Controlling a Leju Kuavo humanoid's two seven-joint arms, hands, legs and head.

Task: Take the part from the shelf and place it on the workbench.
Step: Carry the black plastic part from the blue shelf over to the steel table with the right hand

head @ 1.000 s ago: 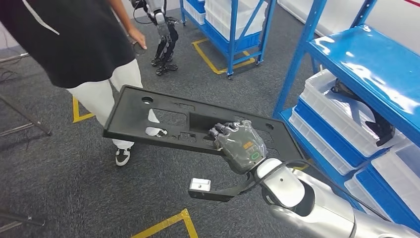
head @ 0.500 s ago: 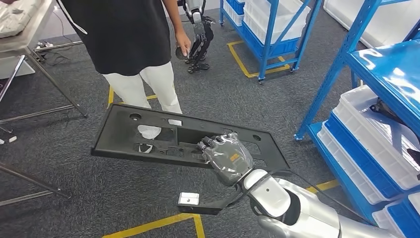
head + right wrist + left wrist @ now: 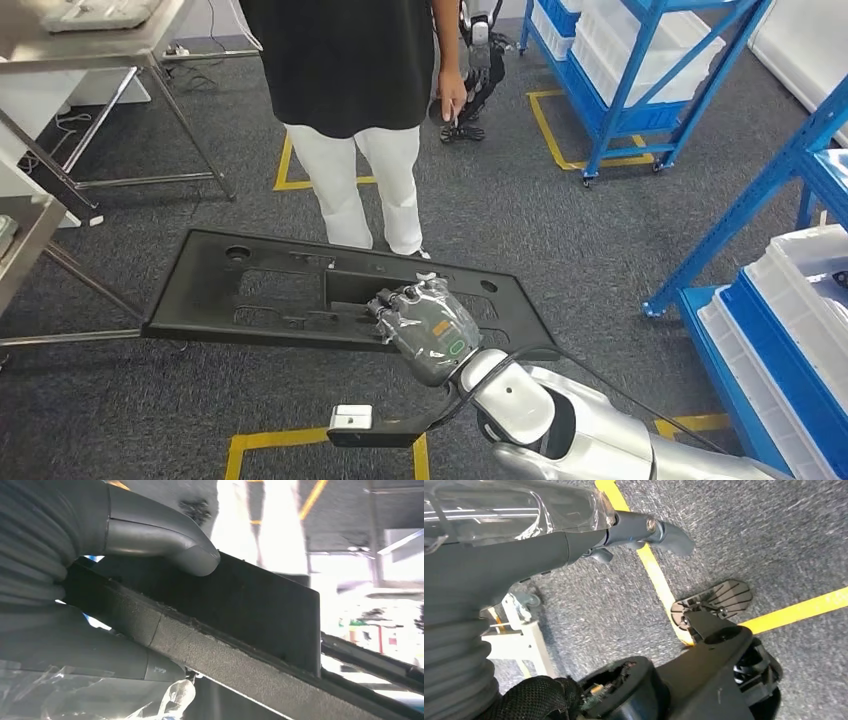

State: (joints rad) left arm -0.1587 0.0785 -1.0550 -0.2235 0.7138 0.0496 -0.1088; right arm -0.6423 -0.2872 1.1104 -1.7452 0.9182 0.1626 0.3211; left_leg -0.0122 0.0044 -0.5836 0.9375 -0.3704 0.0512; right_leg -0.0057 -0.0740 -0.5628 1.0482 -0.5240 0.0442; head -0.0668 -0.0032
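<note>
Above the carpeted floor (image 3: 560, 215), right hand (image 3: 425, 322) carries the black panel (image 3: 270, 290) level, fingers (image 3: 165, 542) clamped on its near edge; left hand (image 3: 514, 535) hangs, grip unclear. Step: transport. Next, judged: reaching the metal surface (image 3: 95, 35), past the person (image 3: 350, 90).

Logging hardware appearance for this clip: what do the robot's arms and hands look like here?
The right arm is glossy silver with rounded white-silver joint shells and a black cable looping beside the wrist. A black bracket carries a small silver wrist camera block. The right hand is dark grey, wrapped in clear plastic film, bearing an orange label and a green ring mark. The left hand shows a grey ribbed cover, a grey thumb and clear film.
</note>
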